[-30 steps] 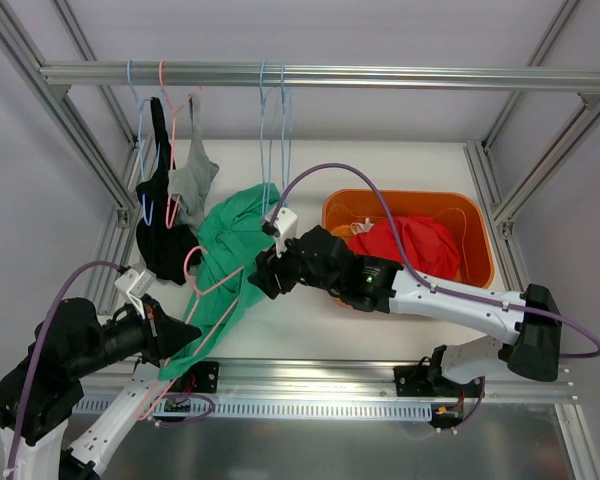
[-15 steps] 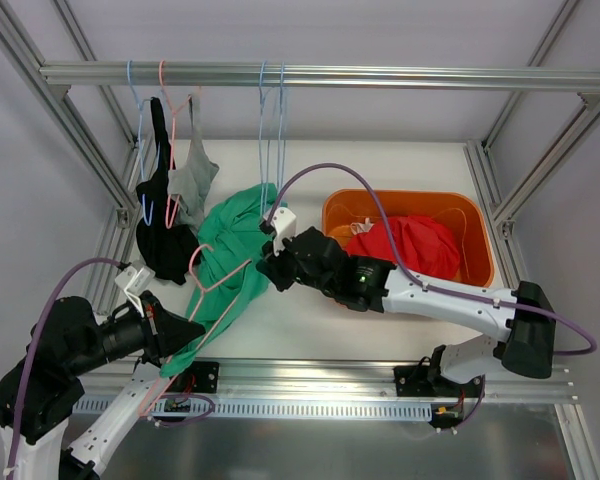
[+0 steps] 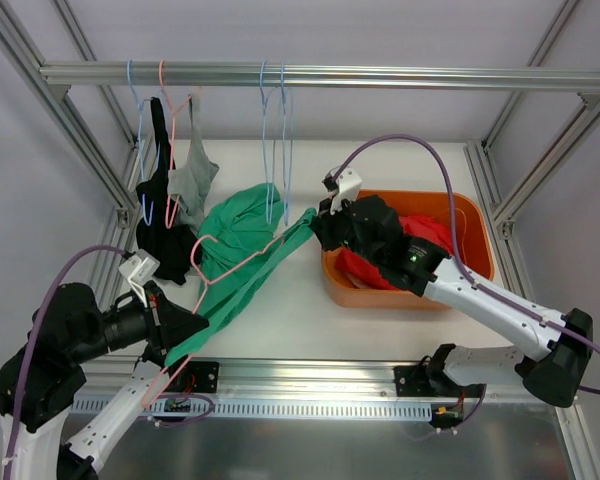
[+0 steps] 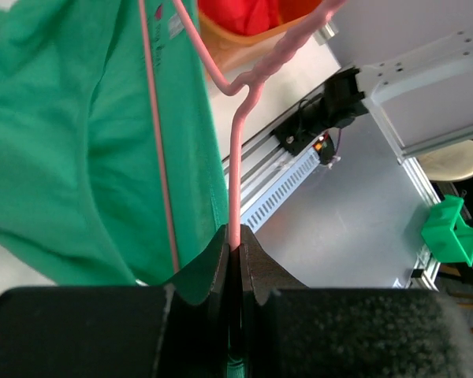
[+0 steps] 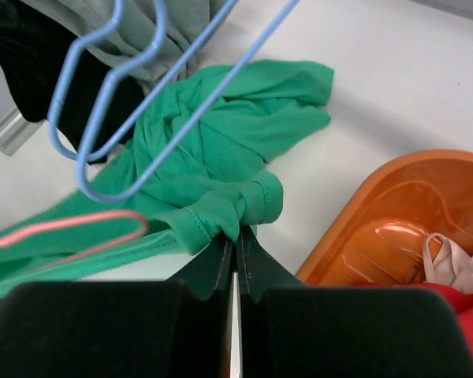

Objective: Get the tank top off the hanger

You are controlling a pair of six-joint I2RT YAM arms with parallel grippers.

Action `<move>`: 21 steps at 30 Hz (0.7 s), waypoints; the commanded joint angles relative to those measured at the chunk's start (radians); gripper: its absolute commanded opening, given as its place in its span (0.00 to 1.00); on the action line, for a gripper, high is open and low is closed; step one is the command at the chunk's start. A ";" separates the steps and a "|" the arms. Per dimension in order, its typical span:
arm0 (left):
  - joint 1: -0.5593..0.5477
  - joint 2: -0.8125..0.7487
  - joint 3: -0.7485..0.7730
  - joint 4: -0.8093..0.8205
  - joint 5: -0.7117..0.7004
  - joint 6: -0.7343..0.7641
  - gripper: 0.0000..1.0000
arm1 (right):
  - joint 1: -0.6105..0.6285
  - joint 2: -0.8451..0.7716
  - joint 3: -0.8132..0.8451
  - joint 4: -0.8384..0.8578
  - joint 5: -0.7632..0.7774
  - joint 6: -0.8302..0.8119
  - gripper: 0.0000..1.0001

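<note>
The green tank top (image 3: 242, 250) is stretched in a band between my two grippers, and part of it is still bunched on the table. It is threaded on a pink hanger (image 3: 212, 272). My left gripper (image 3: 176, 330) is shut on that hanger's wire (image 4: 235, 157) at the lower left, with green cloth (image 4: 71, 142) draped beside it. At the bin's left edge my right gripper (image 3: 316, 222) is shut on a folded hem of the tank top (image 5: 225, 211). The end of one of the pink hanger's arms (image 5: 63, 228) lies just left of that hem.
An orange bin (image 3: 380, 298) at the right holds a red garment (image 3: 420, 235). Two bare blue hangers (image 3: 273, 140) hang from the top rail (image 3: 330, 76), close to the right gripper. Black (image 3: 160, 230) and grey (image 3: 193, 175) garments hang at the left.
The right gripper went from open to shut on the green cloth, then moved right and back towards the bin, pulling the tank top taut. The left gripper kept its hold on the hanger.
</note>
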 commanded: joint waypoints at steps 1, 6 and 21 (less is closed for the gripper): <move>0.011 0.024 0.093 0.077 0.103 0.031 0.00 | -0.024 0.011 -0.012 -0.028 -0.028 -0.025 0.01; 0.011 0.071 0.150 0.207 0.238 0.025 0.00 | -0.026 0.034 -0.009 -0.034 -0.169 -0.028 0.00; 0.011 0.096 -0.302 1.662 -0.073 -0.029 0.00 | 0.080 -0.272 -0.119 0.026 -0.709 0.028 0.00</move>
